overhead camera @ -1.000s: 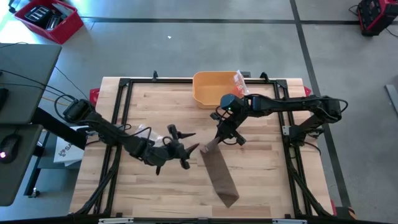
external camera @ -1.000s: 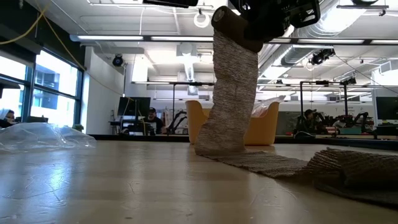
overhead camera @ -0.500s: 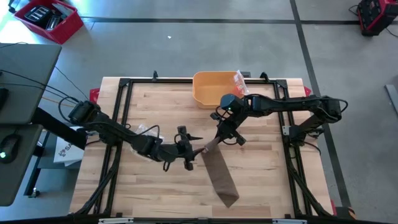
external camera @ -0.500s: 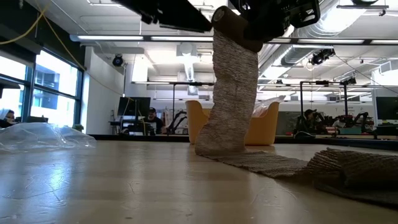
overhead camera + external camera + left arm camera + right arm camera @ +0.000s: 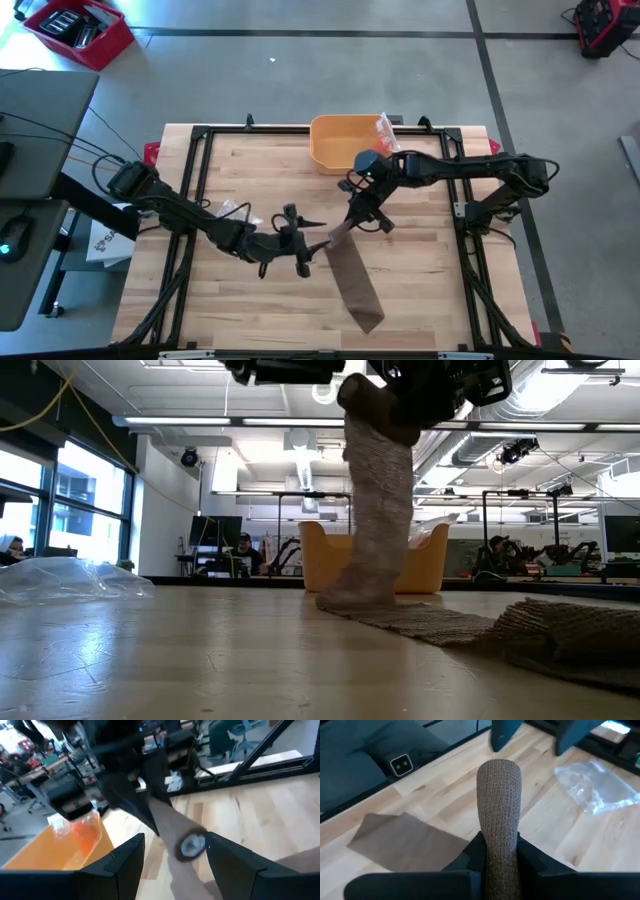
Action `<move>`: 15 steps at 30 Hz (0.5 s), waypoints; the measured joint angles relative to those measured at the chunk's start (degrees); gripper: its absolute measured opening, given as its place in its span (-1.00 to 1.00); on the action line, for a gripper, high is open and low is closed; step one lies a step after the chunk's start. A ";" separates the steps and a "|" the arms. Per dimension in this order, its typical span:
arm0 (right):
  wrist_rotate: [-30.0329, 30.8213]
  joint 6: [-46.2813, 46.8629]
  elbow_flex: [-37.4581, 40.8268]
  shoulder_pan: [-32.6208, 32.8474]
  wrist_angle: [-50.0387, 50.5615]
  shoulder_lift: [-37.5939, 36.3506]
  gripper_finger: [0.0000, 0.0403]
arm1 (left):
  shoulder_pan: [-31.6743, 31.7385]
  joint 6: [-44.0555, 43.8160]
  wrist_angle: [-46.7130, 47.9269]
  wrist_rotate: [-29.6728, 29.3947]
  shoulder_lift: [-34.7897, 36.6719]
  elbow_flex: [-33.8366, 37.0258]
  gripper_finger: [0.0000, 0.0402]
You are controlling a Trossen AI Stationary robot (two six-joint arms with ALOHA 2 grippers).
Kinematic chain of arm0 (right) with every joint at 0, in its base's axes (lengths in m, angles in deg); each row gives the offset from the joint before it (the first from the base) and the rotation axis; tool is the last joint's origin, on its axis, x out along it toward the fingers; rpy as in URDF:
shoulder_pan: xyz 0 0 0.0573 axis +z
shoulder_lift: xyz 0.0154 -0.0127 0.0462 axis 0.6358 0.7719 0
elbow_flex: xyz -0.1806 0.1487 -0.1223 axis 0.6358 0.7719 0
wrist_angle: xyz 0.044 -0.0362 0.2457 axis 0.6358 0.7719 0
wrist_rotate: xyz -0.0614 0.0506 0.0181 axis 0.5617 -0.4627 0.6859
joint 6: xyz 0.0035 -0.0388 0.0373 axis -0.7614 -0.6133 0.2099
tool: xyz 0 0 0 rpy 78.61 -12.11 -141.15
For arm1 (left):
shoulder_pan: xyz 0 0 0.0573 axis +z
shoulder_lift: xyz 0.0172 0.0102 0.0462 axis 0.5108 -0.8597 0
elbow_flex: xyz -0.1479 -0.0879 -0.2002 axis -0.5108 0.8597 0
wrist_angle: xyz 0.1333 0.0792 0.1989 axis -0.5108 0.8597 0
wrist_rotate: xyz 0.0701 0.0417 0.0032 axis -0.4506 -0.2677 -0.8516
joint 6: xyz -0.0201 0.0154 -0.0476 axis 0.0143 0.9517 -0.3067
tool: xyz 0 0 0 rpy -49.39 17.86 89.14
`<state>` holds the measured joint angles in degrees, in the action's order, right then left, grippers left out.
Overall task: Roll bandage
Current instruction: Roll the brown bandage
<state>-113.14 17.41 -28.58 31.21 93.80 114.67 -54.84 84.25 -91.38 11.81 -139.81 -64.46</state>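
Your right gripper point(image 5: 500, 851) is clamped on the brown woven bandage roll point(image 5: 498, 785), lifted mid-table, tail trailing toward 6 o'clock. Your left gripper point(image 5: 172, 851), jaws wide and empty, brackets the roll's end from 9 o'clock. Close off-centre and you likely knock the roll askew or loosen its wraps.

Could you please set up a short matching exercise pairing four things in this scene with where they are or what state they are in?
Things:
1. left gripper
2. right gripper
3. orange bin
4. clear plastic wrapper

States:
A. at the table's far edge
B. lying crumpled on the wood
C. open, next to the roll's end
D. shut on the bandage roll

Pairs: 1-C, 2-D, 3-A, 4-B
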 joint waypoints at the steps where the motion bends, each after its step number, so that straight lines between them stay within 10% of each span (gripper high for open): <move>1: -0.02 0.02 0.00 -0.02 -0.48 -0.02 -0.77 | 0.21 -0.51 0.29 0.12 -0.10 0.00 0.02; 15: -0.27 0.16 0.02 -0.37 -0.79 -0.07 -0.77 | 1.73 -4.56 0.23 1.60 -0.39 0.07 0.02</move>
<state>-113.41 17.57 -28.56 30.83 93.01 114.61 -53.11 79.69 -91.14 13.41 -140.20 -64.39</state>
